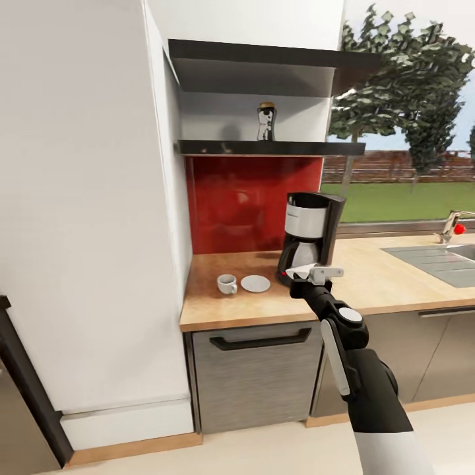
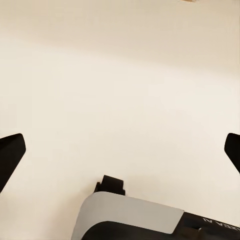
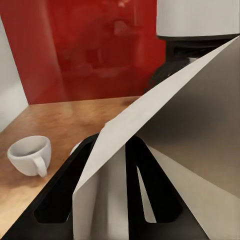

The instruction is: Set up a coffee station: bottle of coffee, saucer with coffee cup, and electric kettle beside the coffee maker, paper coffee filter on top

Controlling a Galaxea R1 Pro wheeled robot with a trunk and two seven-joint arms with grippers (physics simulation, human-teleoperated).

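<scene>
The right gripper [image 1: 309, 274] pinches a white, creased, fanned-out paper coffee filter [image 3: 165, 145].

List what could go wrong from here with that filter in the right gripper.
1. The paper coffee filter is thin and sits creased between the jaws of the right gripper; it may crumple or slip during the lift.
2. The gripper is low, in front of the coffee maker; raising it to the top could bump the machine.
3. The coffee cup and saucer lie close by; a sideways swing might knock them.
</scene>
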